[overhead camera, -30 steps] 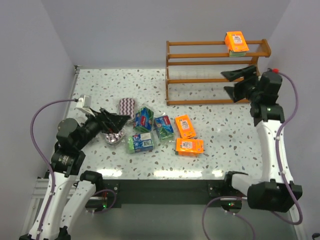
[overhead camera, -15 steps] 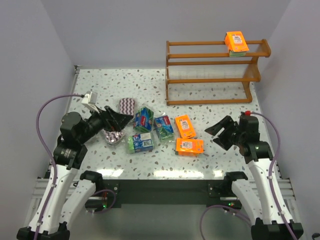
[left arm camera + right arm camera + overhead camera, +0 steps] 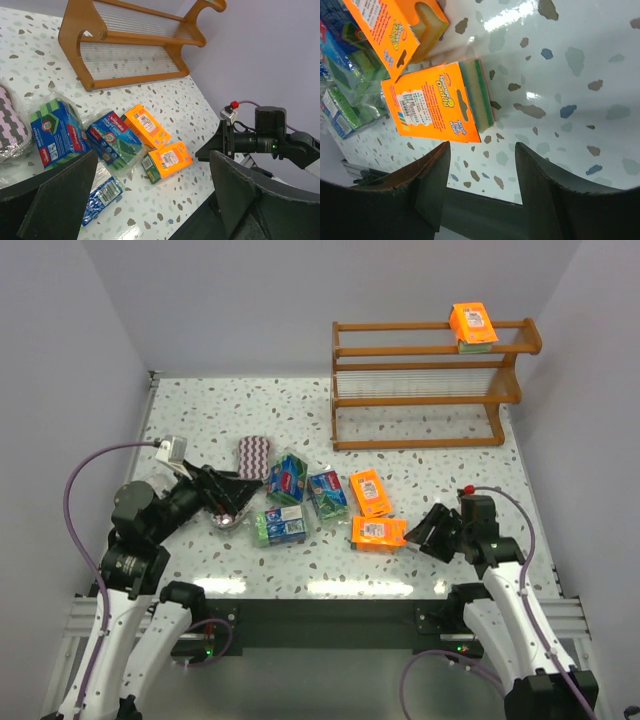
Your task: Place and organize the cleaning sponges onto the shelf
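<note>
one pack on the shelf, the others on the table

top view: the shelf (image 3: 420, 443) stands at the far right of the table (image 3: 200, 410). one orange pack (image 3: 473, 323) lies on the right end of its top tier, and i see nothing on the two lower tiers. on the table lie the far orange pack (image 3: 371, 492), the near orange pack (image 3: 379, 533), three blue-green packs (image 3: 288, 480) and a zigzag pad bag (image 3: 254, 453). a second bag (image 3: 228, 517) seems to lie under the left gripper (image 3: 238, 490); a third one i cannot find. the right gripper (image 3: 428, 530) is low, just beside the near orange pack.

left wrist view: the fingers (image 3: 60, 195) stand wide apart with nothing between them. the packs lie ahead, the shelf beyond.

right wrist view: the fingers (image 3: 432, 180) are also spread and hold nothing. the near orange pack lies just in front, not touched.

i judge the task to be at an early stage: one pack is placed, and all the others must be carried over and ordered. the near orange pack is probably next.
</note>
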